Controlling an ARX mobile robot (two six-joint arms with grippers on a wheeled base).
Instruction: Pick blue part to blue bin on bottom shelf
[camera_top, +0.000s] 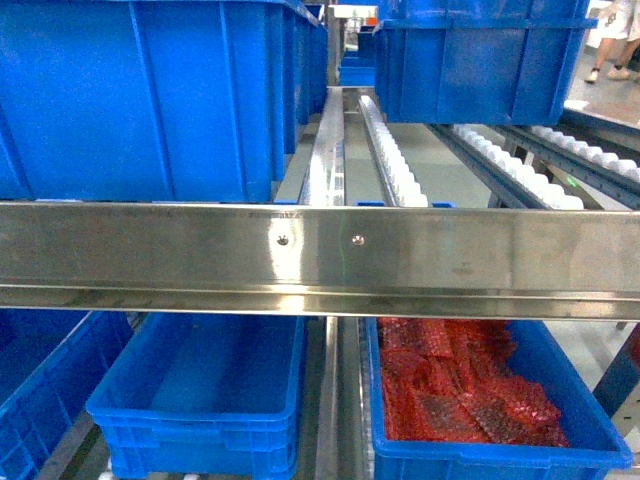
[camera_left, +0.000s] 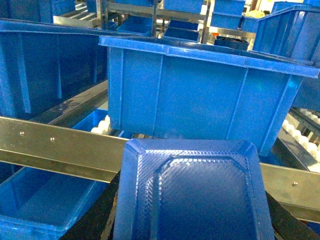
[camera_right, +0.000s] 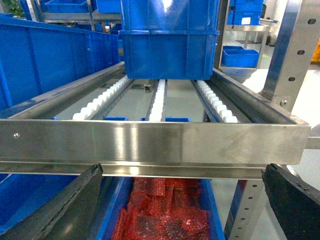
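The blue part (camera_left: 192, 195), a flat textured tray shape, fills the lower middle of the left wrist view. My left gripper (camera_left: 192, 220) is shut on it, with black fingers (camera_left: 95, 215) showing at both of its sides. It hangs in front of a steel rail (camera_left: 60, 145). Under that rail lies the empty blue bin (camera_top: 200, 395) (camera_left: 40, 200) on the bottom shelf (camera_top: 337, 420). My right gripper (camera_right: 183, 172) is open with nothing between its fingers (camera_right: 55, 205), above a bin of red parts (camera_right: 160, 215). Neither gripper shows in the head view.
The shiny front rail (camera_top: 320, 255) of the upper level crosses the whole head view. Tall blue bins (camera_top: 140, 100) (camera_top: 480, 55) stand on white roller tracks (camera_top: 390, 160) behind it. The bin of red parts (camera_top: 460, 395) sits right of the empty bin. A steel upright (camera_right: 287, 60) stands at the right.
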